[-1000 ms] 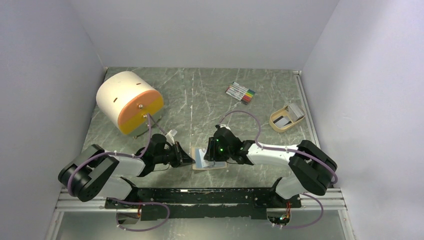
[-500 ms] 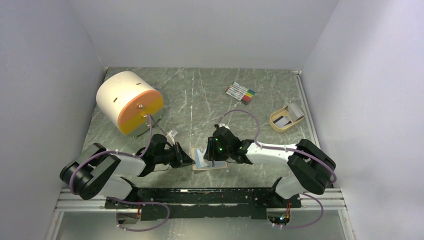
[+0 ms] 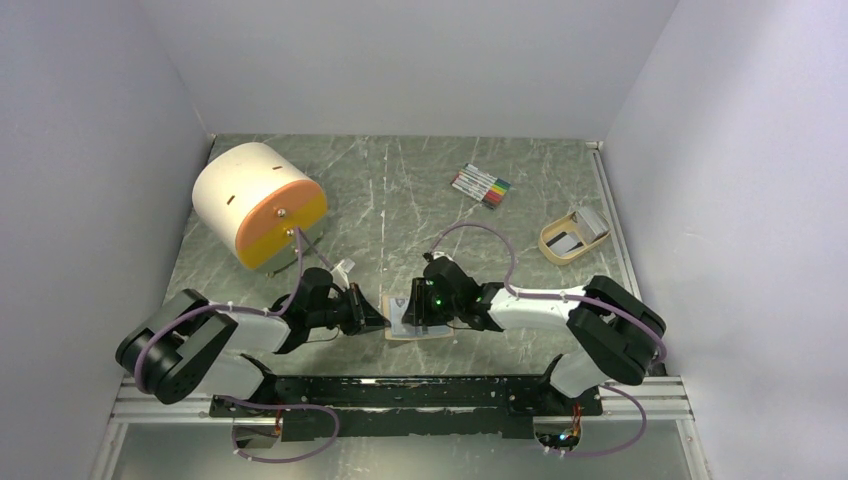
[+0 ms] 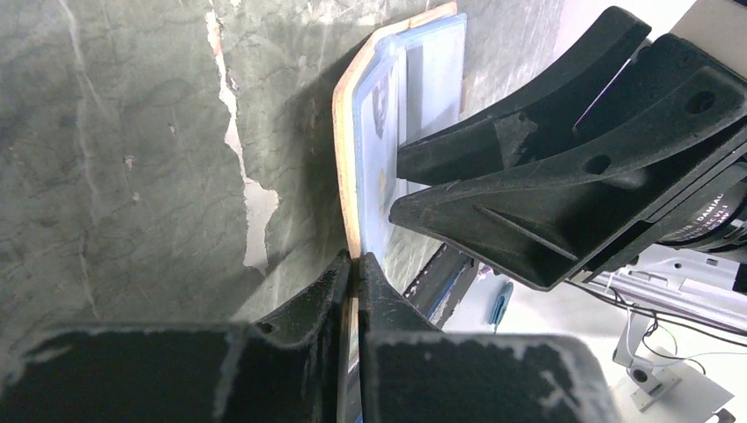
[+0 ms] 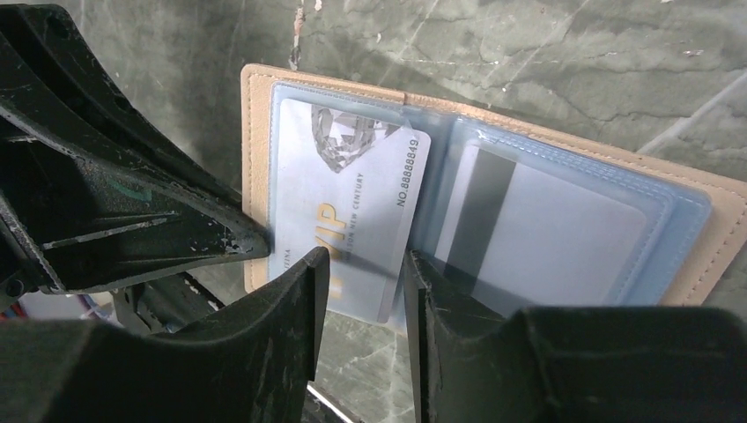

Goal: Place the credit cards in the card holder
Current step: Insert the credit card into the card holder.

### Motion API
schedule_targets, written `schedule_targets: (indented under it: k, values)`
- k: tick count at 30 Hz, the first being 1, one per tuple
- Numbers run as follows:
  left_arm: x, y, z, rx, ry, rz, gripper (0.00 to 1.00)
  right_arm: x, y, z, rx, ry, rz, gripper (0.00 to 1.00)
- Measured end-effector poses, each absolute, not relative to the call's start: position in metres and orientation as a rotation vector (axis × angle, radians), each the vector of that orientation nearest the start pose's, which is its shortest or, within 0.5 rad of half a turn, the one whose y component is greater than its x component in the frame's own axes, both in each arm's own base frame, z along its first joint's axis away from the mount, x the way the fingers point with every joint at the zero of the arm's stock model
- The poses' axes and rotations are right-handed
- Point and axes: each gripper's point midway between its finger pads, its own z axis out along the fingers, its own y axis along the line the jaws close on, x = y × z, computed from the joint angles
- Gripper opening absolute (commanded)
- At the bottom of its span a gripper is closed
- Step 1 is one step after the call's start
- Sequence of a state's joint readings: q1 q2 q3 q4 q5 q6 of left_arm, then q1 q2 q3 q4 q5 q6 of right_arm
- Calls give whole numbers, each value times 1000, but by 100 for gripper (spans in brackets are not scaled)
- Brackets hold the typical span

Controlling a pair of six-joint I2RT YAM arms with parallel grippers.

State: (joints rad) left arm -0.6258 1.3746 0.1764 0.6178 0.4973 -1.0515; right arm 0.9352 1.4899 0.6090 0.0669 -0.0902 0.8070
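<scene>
Tan card holder [image 5: 254, 132] spread flat, edge clamped in closed left gripper [image 4: 355, 264]; right gripper [image 5: 365, 264], newly shifted over it, jaws apart, straddling credit card [image 5: 352, 203] part-sleeved just ahead of fingertips [image 5: 299, 278]: insertion seemingly near completion.

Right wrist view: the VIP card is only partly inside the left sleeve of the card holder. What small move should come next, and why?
Probably slide the VIP card deeper into the left sleeve. Its right edge sticks out of the sleeve toward the middle fold of the card holder, between the open jaws of the right gripper, while the left gripper pinches the holder's rim, so it should not slip.
</scene>
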Motion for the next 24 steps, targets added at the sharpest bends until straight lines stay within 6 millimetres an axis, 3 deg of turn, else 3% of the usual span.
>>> schedule_targets:
  k: [6,11,14,18,22,24]
  values:
    - [157,-256,33,-187,2475,-1400,26,168,313,28,-227,2569,891,38]
    - [157,-257,32,-184,2478,-1402,29,168,316,28,-235,2562,907,38]
    - [157,-257,30,-188,2487,-1398,27,167,317,29,-239,2555,922,38]
    - [156,-257,25,-197,2509,-1393,11,165,317,28,-241,2545,932,39]
    - [156,-257,23,-200,2529,-1382,9,166,311,38,-231,2508,925,43]
    - [157,-257,25,-196,2542,-1365,9,171,307,53,-225,2457,918,46]
